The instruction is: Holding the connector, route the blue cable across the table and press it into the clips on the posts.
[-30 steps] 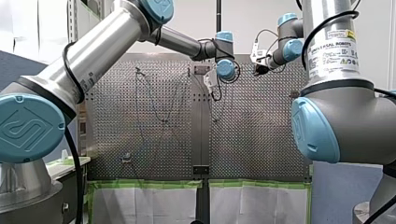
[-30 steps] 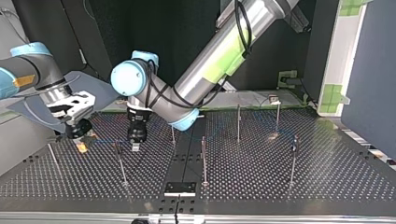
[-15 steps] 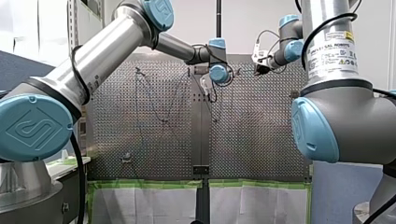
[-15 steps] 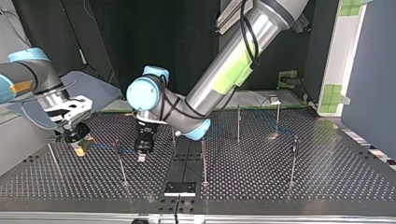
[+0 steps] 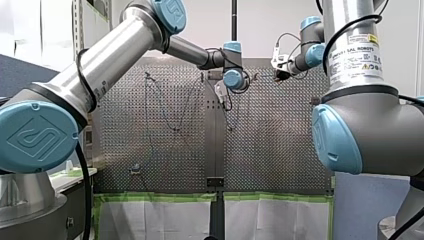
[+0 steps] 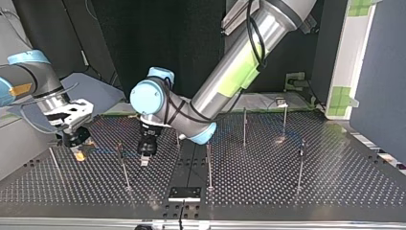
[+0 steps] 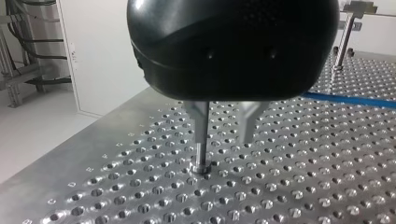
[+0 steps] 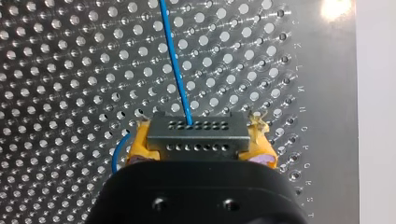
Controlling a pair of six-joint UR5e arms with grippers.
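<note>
My right gripper (image 8: 201, 141) is shut on the grey connector (image 8: 198, 133), its yellow pads (image 8: 139, 143) pressing on both ends. The blue cable (image 8: 173, 56) leaves the connector's face and runs ahead over the perforated table. In the top view my right gripper (image 6: 79, 154) hangs low at the left, and the blue cable (image 6: 103, 151) stretches from it to a thin post (image 6: 119, 149). My left gripper (image 6: 144, 162) stands just past that post, close to the table. Its metal fingers (image 7: 250, 123) are open with nothing between them, and the blue cable (image 7: 345, 99) lies off to one side.
Several thin posts stand on the table (image 6: 287, 191): one in the middle (image 6: 208, 163), two at the back (image 6: 244, 125) (image 6: 285, 115) and one at the top view's right (image 6: 300, 163). Another post (image 6: 52, 158) stands near my right gripper. A black plate (image 6: 184, 193) sits at the near edge.
In the top view my left arm has swung to the right and come lower, then stayed there. My right gripper has drifted slightly left with the connector.
</note>
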